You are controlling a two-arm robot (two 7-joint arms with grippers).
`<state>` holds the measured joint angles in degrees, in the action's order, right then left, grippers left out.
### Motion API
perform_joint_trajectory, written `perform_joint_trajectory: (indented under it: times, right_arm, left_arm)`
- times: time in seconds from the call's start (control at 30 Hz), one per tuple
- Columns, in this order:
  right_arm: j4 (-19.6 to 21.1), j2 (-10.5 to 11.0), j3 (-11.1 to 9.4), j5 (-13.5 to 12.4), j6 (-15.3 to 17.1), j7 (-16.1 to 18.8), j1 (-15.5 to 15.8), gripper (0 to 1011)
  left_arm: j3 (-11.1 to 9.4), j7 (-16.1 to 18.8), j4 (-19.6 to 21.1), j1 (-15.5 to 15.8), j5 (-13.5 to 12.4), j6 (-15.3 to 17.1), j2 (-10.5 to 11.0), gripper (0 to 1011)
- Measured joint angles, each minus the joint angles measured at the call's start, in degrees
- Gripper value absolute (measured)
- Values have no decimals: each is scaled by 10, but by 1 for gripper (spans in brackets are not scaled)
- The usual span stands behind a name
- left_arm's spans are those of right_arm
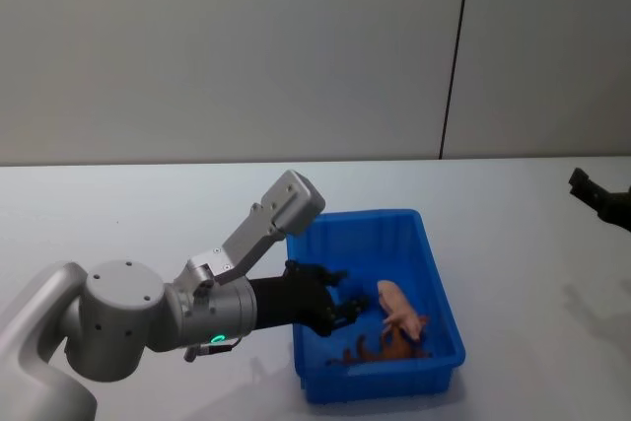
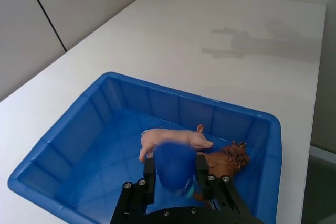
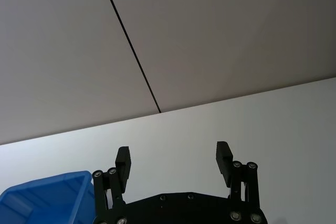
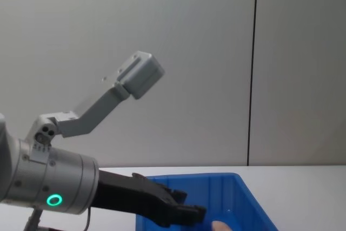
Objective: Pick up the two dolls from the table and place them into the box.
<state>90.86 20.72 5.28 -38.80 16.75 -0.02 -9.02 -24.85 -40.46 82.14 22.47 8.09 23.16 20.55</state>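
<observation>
in the ribbed blue box [image 2: 79, 124], smooth pink doll [image 2: 176, 139] beside shaggy brown doll [image 2: 227, 159]

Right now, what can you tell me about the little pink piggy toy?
The pig is a small, pale pinkish toy that looks like smooth plastic, with pointed ears, a snout and four short legs. It is inside the blue box, on the floor, right beside the brown lion, which may be touching it. The left gripper hangs just above, its fingers opening and letting go of something blue. Whether the pig stands or leans is hard to tell.
</observation>
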Motion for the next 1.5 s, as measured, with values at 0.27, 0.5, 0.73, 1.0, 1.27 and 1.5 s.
perform_joint_trajectory:
  times: [0.27, 0.5, 0.73, 1.0, 1.27, 1.5]
  right_arm:
    - [0, 0, 0, 0, 0, 0, 0, 1001]
    - [0, 0, 0, 0, 0, 0, 0, 1001]
    - [0, 0, 0, 0, 0, 0, 0, 1001]
    - [0, 0, 0, 0, 0, 0, 0, 1001]
    - [0, 0, 0, 0, 0, 0, 0, 1001]
    - [0, 0, 0, 0, 0, 0, 0, 1001]
  left_arm:
    - [-4, -8, -9, 5, -8, -1, -4, 702]
    - [-2, 1, -5, 3, 6, -7, -1, 886]
    - [8, 34, 11, -6, 37, -18, 6, 1001]
    - [20, 93, 40, -19, 62, -20, 18, 1001]
    - [32, 164, 78, -34, 77, -10, 31, 1001]
    - [42, 228, 108, -46, 82, 4, 39, 1001]
